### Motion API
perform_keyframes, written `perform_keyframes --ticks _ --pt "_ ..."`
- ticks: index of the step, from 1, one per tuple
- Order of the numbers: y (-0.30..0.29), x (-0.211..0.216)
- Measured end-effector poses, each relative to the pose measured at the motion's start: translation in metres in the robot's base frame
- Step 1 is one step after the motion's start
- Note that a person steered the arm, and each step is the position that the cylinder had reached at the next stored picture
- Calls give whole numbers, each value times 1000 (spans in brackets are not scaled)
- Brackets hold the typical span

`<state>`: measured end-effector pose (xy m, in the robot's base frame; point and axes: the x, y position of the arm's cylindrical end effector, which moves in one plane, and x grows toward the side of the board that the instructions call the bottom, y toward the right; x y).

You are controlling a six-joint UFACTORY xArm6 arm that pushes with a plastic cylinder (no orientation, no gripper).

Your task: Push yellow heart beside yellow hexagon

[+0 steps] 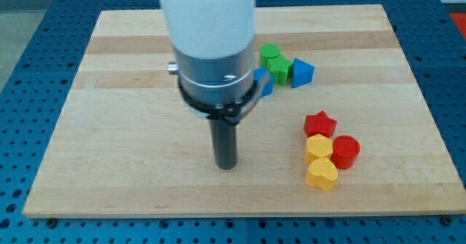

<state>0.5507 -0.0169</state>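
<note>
We see the wooden board (131, 178) filling most of the view, set on a blue perforated table (22, 25). Above it stands our arm (207, 25), a white housing over a grey and black collar, ending in the dark rod; my tip (226, 167) sits on bare wood left of centre, well apart from every block and touching none. There is no hand to open or close here, only the rod, and it holds nothing. Toward the view's top, right of the arm, lies a cluster: a blue block (265, 82) partly hidden behind the collar, a green cylinder (270, 53), a green block (279, 69) of unclear shape, and a blue triangular block (302, 72). At the view's lower right sit four blocks packed together: a red star (320, 123), the yellow hexagon (318, 148) just below it, a red cylinder (346, 151) to its right, and the yellow heart (322, 174) touching the hexagon's lower side.
</note>
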Motion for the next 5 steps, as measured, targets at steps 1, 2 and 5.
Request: perform_keyframes --ticks 1,2,5 --pt "8 -9" --pt "8 -9" --pt "70 10"
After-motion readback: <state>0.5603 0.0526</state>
